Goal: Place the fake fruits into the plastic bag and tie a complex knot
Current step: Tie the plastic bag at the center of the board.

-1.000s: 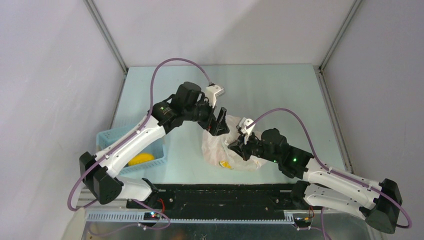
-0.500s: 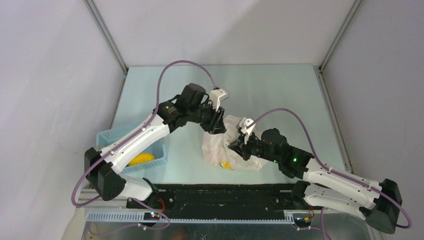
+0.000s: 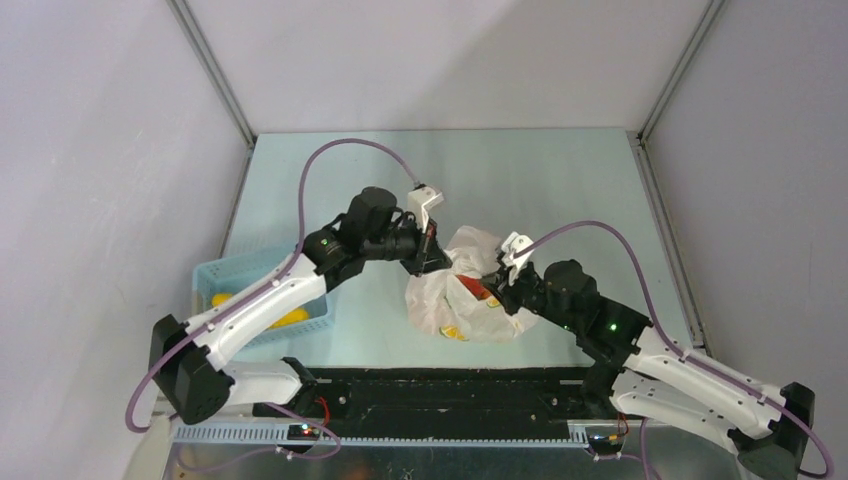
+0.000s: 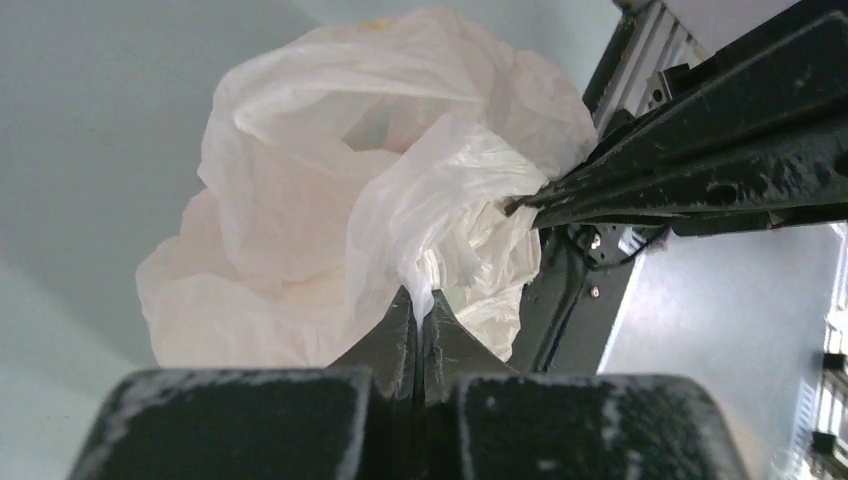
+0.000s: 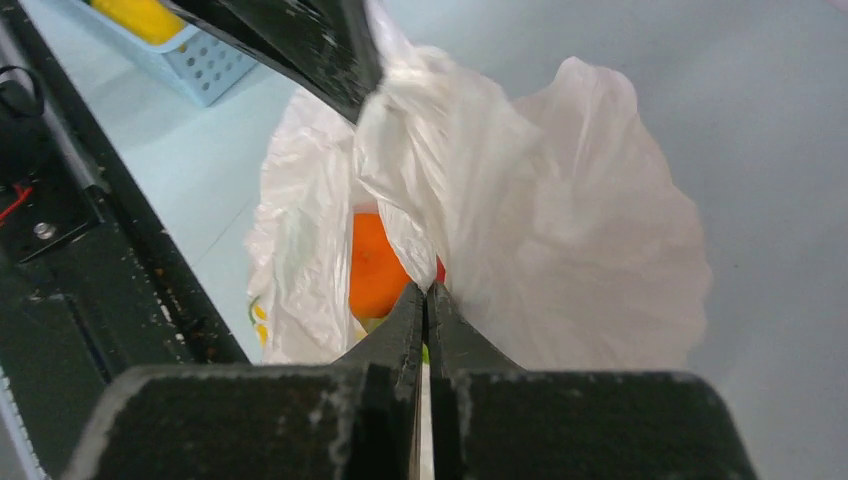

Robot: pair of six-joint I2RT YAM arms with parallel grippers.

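Observation:
The thin white plastic bag (image 3: 450,305) lies mid-table, its mouth pulled between both grippers. My left gripper (image 3: 437,262) is shut on a bunched strip of the bag's far edge (image 4: 432,262). My right gripper (image 3: 497,290) is shut on the near edge, a twist of film (image 5: 415,245) in its tips. Inside the bag (image 5: 560,230) an orange fruit (image 5: 375,265) shows, with a sliver of red fruit (image 5: 440,270) beside it. Yellow fake fruits (image 3: 288,318) remain in the blue basket. No knot is in view.
The light blue slatted basket (image 3: 255,268) stands at the left under the left arm. A black rail (image 3: 450,390) runs along the near edge. Grey walls close the table on three sides.
My left gripper went from wide open to shut on the bag's edge and stayed nearly in place. The right arm shifted right with its edge, spreading the bag's mouth.

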